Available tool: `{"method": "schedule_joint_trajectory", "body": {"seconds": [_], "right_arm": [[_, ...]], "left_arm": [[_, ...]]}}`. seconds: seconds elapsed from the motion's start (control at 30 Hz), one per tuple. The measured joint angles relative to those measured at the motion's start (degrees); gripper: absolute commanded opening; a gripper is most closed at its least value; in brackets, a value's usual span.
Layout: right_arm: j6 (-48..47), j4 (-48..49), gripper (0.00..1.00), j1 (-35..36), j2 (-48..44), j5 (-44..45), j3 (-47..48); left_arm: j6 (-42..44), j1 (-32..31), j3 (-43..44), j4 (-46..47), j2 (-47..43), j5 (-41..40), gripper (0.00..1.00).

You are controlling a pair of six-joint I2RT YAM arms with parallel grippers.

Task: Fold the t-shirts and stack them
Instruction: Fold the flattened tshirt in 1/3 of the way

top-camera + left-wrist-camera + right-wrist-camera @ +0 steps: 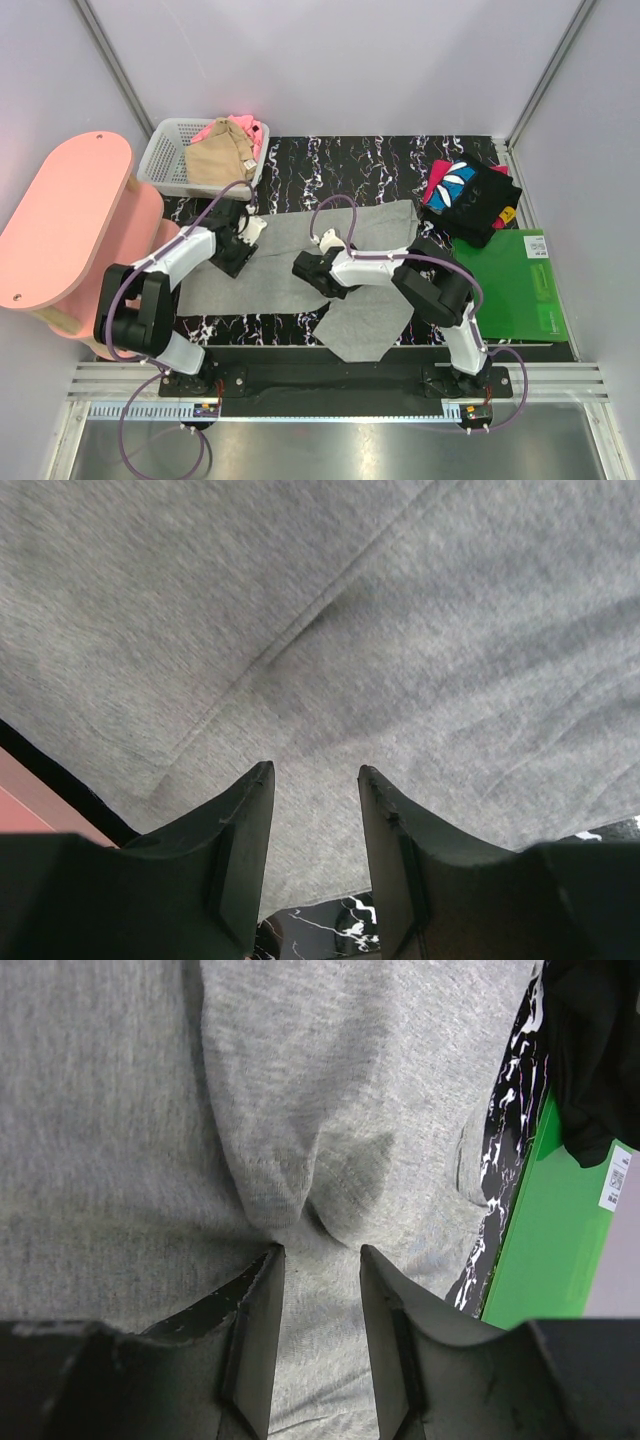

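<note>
Grey t-shirt (pixel 300 262) spread flat, long axis left-right; left claw (pixel 315 780) parted above it; right claw (pixel 320 1255) parted at its fold

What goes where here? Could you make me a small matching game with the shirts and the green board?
Things:
1. grey shirt
2. tan shirt
3. black printed shirt
4. green board

Places:
A. in the white basket
B. far right of the table, partly on the board
C. spread flat in the middle under both arms
D. flat along the right edge of the table

Pairs: 1-C, 2-A, 3-B, 4-D
</note>
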Motion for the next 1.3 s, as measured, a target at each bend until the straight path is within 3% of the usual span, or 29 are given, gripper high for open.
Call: {"method": "schedule_joint_trajectory", "body": {"seconds": [0.3,0.6,1.0,1.3], "right_arm": [[0.7,-0.7,0.44,-2.6,0.1,-0.4,0.5],[0.8,-1.2,0.44,-2.6,-6.0,-6.6,0.5],[2.2,-1.5,0.43,-3.0,-7.9,-10.4,1.8],[4.3,-1.8,0.42,-10.3,-7.8,-11.9,1.8]], "left_arm": [[0.3,0.0,-2.9,0.0,-2.3,0.0,0.44],[0.9,0.0,-9.5,0.2,-7.6,1.1,0.45],[4.3,0.0,-12.9,1.9,-7.3,-0.4,0.45],[8.5,1.9,-14.5,4.0,-8.8,-1.8,0.45]]}}
